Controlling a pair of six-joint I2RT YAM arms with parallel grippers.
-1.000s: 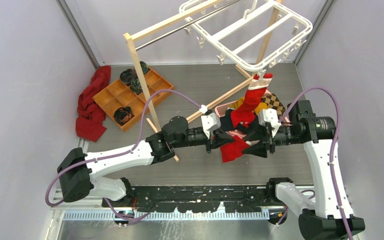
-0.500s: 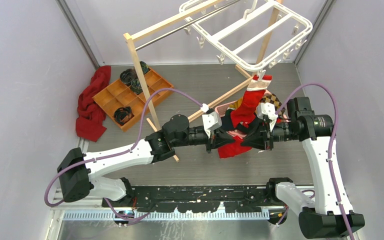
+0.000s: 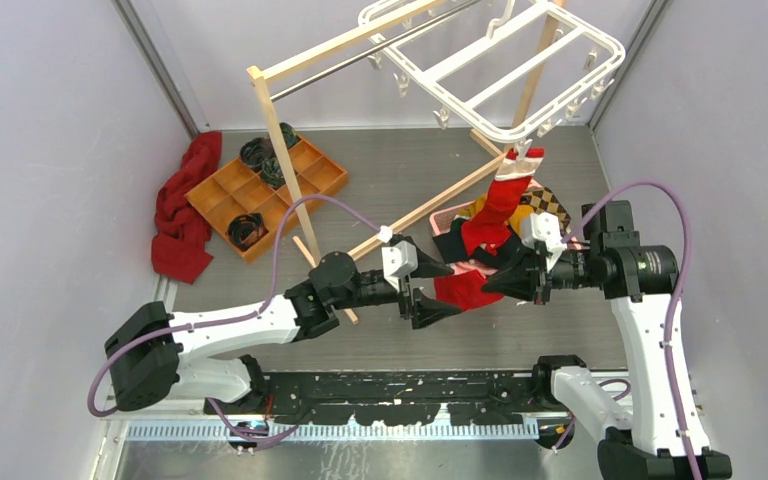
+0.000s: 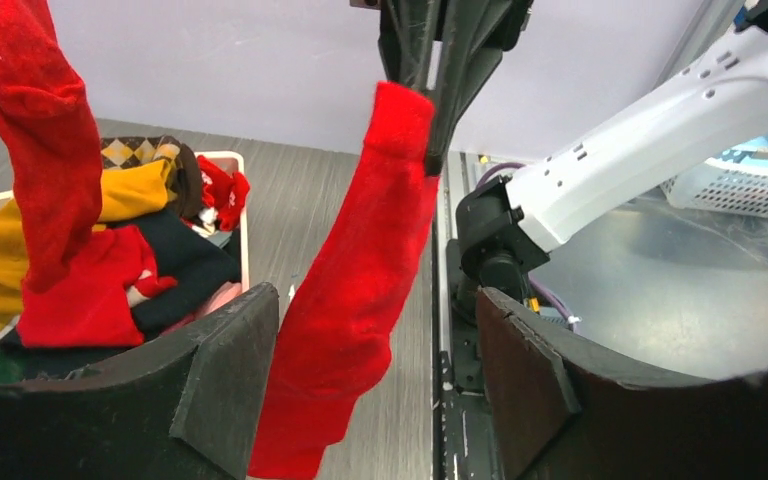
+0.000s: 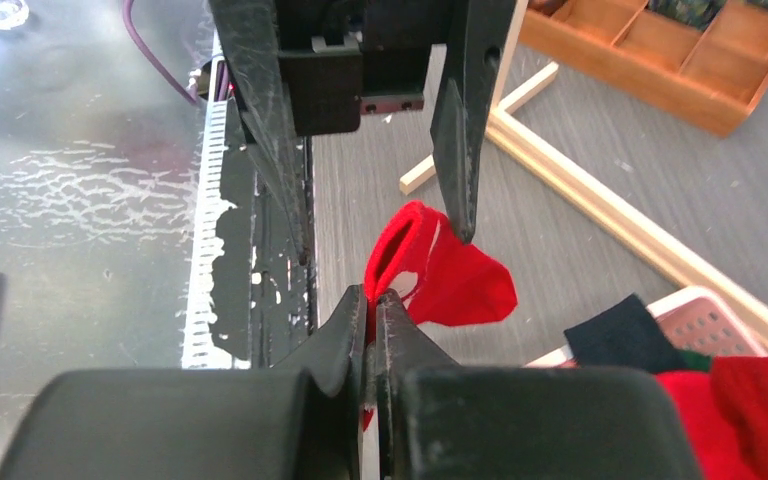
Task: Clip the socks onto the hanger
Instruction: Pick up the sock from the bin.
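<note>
Red sock (image 4: 360, 290) hangs by its cuff from our right gripper (image 5: 372, 305), whose fingers pinch tight on the fabric so it drapes free above the desk (image 3: 390, 170). Our left gripper (image 3: 442, 292) stands wide around its lower part, gripping nothing. Behind, the hanger (image 3: 608, 42) carries one clipped sock (image 3: 505, 195); ours wants a spare clip.

Bright, diffuse light from above leaves only faint shadows. In both wrist views the metal sheet (image 5: 80, 190) at the tabletop's near edge glares white, and the closest foreground is blurred.
</note>
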